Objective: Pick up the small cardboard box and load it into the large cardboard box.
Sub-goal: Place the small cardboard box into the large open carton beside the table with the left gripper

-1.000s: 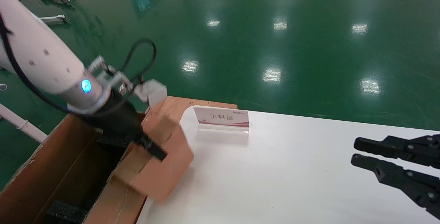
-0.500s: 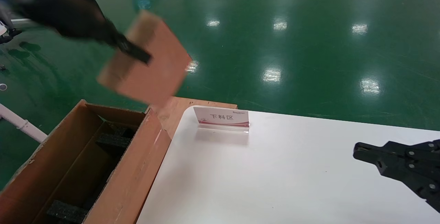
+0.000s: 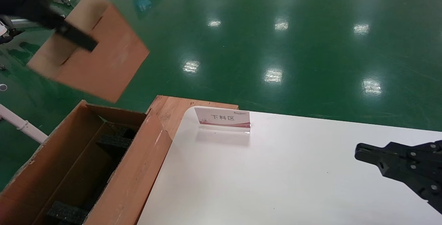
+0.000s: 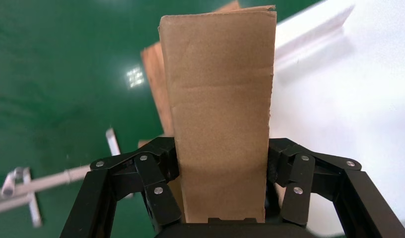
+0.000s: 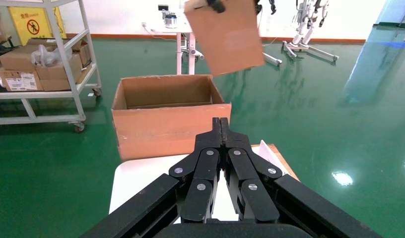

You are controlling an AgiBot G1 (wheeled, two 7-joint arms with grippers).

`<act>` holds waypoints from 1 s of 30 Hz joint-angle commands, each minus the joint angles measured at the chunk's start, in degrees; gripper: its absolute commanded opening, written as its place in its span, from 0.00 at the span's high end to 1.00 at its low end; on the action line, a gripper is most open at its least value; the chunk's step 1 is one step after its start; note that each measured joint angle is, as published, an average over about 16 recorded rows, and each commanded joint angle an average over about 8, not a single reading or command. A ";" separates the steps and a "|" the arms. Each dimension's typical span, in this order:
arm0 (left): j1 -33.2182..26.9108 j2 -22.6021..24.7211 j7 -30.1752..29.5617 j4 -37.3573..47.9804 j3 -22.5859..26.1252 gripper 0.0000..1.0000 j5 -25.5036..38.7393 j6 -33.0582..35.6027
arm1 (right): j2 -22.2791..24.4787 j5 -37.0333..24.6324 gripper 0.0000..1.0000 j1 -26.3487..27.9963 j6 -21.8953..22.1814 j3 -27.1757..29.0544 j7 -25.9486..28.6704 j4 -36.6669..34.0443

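The large cardboard box (image 3: 69,169) stands open beside the desk (image 3: 276,183), with black foam blocks (image 3: 114,141) inside. The left tool (image 4: 220,198) grips the small cardboard box (image 3: 93,55), plain brown and tilted, in the air above it. The right tool (image 5: 220,124) is closed over the desk.

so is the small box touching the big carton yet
Apart. The right wrist view shows the small box, held in the left pincer, hanging above the large carton with green floor visible between them.
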 commanded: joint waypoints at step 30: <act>-9.13 -10.54 2.69 -0.24 31.29 1.00 -6.27 0.92 | 0.05 0.08 0.00 0.02 0.05 -0.11 -0.06 0.00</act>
